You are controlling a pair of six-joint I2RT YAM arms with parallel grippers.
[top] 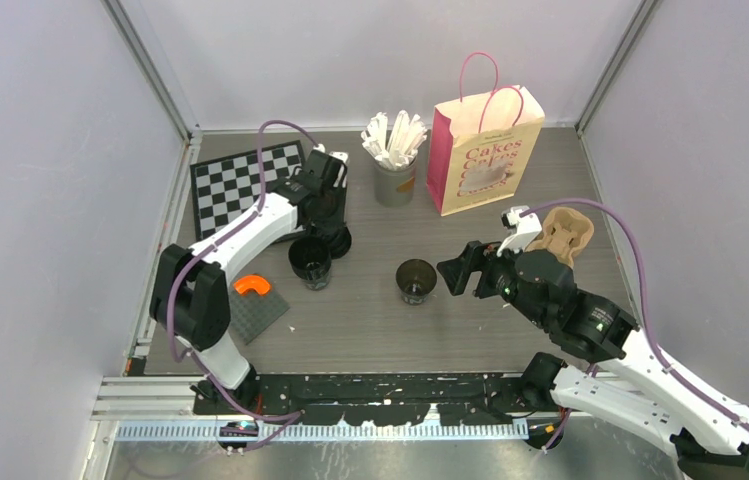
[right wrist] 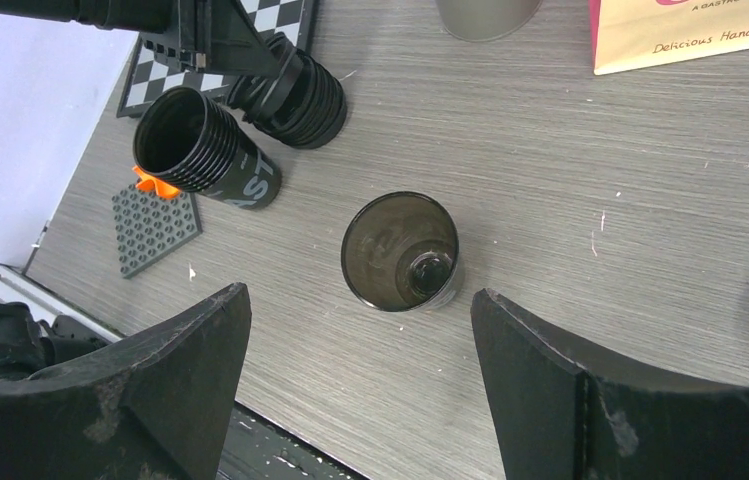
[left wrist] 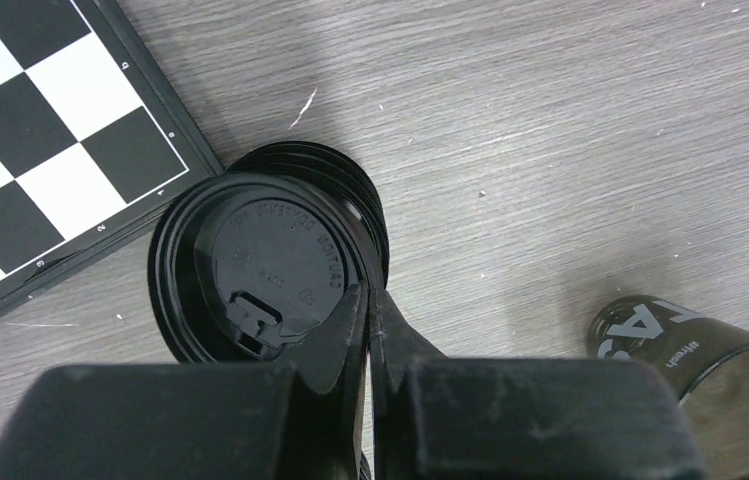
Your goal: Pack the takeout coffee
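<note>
One black coffee cup (top: 416,280) stands upright and lidless near the table's middle; the right wrist view looks down into this cup (right wrist: 400,250). My right gripper (top: 455,270) hangs open just to its right, with the cup ahead of the spread jaws (right wrist: 358,293) and untouched. My left gripper (left wrist: 370,295) is shut on the rim of a round black lid (left wrist: 270,270), held over a stack of lids (left wrist: 350,180) beside the chessboard. A nested stack of black cups (top: 310,262) stands just in front of that lid stack (top: 337,240).
The pink paper bag (top: 485,150) stands at the back right, with a grey cup of white sticks (top: 395,180) to its left. A brown pulp carrier (top: 562,235) lies behind my right arm. A chessboard (top: 245,185) and a grey studded plate (top: 255,310) occupy the left.
</note>
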